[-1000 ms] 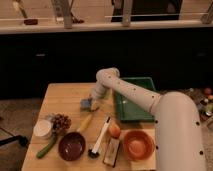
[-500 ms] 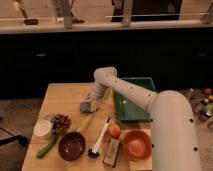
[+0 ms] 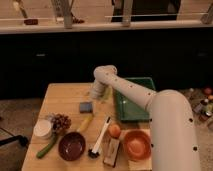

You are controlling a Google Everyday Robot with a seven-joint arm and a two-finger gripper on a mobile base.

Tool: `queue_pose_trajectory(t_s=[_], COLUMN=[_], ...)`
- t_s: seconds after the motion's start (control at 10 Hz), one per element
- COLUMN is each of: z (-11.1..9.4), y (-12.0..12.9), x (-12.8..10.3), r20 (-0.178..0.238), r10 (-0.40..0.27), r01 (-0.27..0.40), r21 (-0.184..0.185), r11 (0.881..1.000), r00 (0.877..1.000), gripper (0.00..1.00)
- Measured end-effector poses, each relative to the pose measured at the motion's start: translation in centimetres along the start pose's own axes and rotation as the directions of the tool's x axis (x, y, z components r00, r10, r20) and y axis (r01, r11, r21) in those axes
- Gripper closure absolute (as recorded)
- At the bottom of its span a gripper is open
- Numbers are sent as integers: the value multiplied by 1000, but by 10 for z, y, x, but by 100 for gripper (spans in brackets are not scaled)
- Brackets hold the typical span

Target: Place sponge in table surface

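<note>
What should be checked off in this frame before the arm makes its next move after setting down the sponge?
1. Sponge lying flat on the table surface: ok.
2. Sponge outside the green tray: ok.
3. Sponge apart from the banana and grapes: ok.
4. Gripper above and right of the sponge, off it: ok.
5. Fingers open: cannot tell.
6. Retreat path free of the tray rim: cannot tell.

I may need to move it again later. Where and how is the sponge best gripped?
Probably from straight above, fingers closing across two opposite side edges. The sponge lies flat on the table, a low squarish block, with bare wood on every side; the banana lies nearest, just in front. The gripper hangs just behind it, apart.
</note>
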Motion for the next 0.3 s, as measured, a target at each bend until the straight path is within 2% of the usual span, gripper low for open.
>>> queue_pose_trajectory(t_s=[0.3], z=[-8], y=[1], x=[7], r20=[2], r10=[0], r01=[0], r21=[-4], r11=[1000], r00=[1000], gripper=[20])
